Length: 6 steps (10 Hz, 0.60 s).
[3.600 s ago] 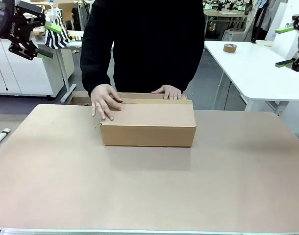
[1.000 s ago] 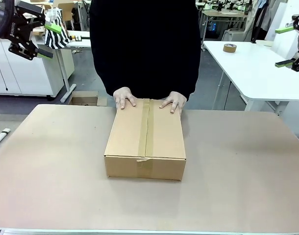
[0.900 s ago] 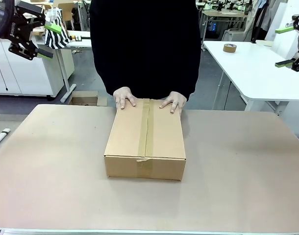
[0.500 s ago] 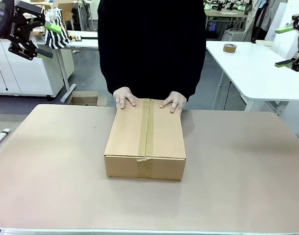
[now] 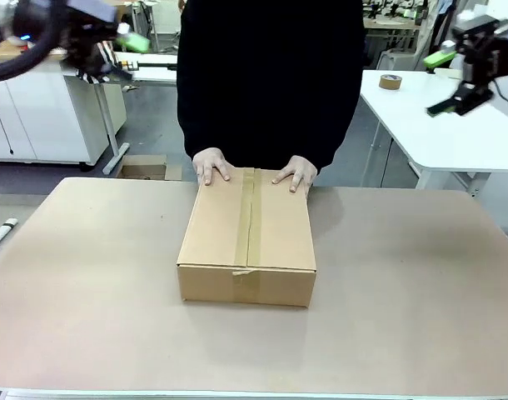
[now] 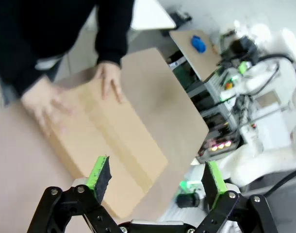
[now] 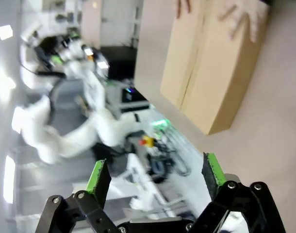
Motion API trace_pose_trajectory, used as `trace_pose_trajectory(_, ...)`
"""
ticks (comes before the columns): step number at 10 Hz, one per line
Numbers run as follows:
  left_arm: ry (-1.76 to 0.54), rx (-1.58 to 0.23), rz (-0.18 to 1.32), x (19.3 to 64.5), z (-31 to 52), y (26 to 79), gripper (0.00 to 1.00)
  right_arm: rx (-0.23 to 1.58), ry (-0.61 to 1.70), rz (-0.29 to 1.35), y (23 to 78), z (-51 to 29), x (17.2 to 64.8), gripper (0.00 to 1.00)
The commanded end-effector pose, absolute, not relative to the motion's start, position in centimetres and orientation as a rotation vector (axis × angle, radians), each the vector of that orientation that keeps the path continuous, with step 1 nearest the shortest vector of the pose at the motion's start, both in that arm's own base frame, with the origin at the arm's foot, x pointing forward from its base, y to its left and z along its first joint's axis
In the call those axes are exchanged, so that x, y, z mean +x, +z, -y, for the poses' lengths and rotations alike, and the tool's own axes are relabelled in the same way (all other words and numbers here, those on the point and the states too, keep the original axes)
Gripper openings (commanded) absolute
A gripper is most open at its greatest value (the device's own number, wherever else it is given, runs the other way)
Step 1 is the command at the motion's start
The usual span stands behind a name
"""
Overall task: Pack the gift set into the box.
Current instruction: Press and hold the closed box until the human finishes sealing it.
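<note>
The brown cardboard box (image 5: 247, 242) lies shut in the middle of the table, a tape strip along its top seam. A person's two hands (image 5: 211, 164) rest on its far edge. From above, the box (image 6: 104, 141) and both hands appear blurred in the left wrist view, and the box (image 7: 211, 68) appears again in the right wrist view. High at the back left hangs my left gripper (image 5: 127, 58), open and empty. High at the back right, my right gripper (image 5: 441, 83) is open and empty too. The gift set is hidden.
A roll of brown tape (image 5: 390, 81) sits on a white side table (image 5: 437, 125) at the back right. An open carton (image 5: 141, 170) stands on the floor behind the table's far left edge. A white marker (image 5: 0, 233) lies at the left edge.
Both arms have swung inward at the top: the left gripper moved right, the right gripper moved left. Earlier the person turned the box end-on; it and the hands now stay still.
</note>
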<state>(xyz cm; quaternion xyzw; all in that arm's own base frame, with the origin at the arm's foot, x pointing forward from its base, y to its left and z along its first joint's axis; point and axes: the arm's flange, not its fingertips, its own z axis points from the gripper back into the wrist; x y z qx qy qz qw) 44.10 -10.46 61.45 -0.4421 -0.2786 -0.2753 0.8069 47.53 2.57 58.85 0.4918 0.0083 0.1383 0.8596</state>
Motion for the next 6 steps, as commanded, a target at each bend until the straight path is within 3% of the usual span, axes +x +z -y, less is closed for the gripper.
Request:
trace_pose_trajectory(1, -1.051, -0.969, 0.926, 45.8, 13.2, 59.9, 1.0, 0.933, 0.736, 0.466, 57.5, -8.4, 47.3, 1.0)
trace_pose_trajectory(2, -1.188, -0.96, 0.96, 45.7, 14.4, 59.3, 1.0, 0.748, 0.806, 0.662, 56.8, -11.6, 46.3, 1.0)
trace_pose_trajectory(3, -1.279, -0.968, 1.076, 45.7, 14.9, 58.5, 1.0, 0.678, 0.915, 0.75, 56.0, -14.5, 44.8, 1.0)
trace_pose_trajectory(4, -1.268, -0.99, 1.102, 45.7, 14.7, 58.0, 1.0, 0.558, 0.898, 0.874, 55.7, -15.7, 43.8, 1.0)
trace_pose_trajectory(5, -1.201, -1.041, 0.949, 45.6, 13.5, 57.6, 1.0, 0.385, 0.684, 0.944, 55.7, -15.2, 44.3, 1.0)
trace_pose_trajectory(6, -1.152, -0.875, 0.939, 45.6, 16.3, 59.8, 1.0, 0.764, 0.756, 0.427, 58.0, -15.9, 45.9, 1.0)
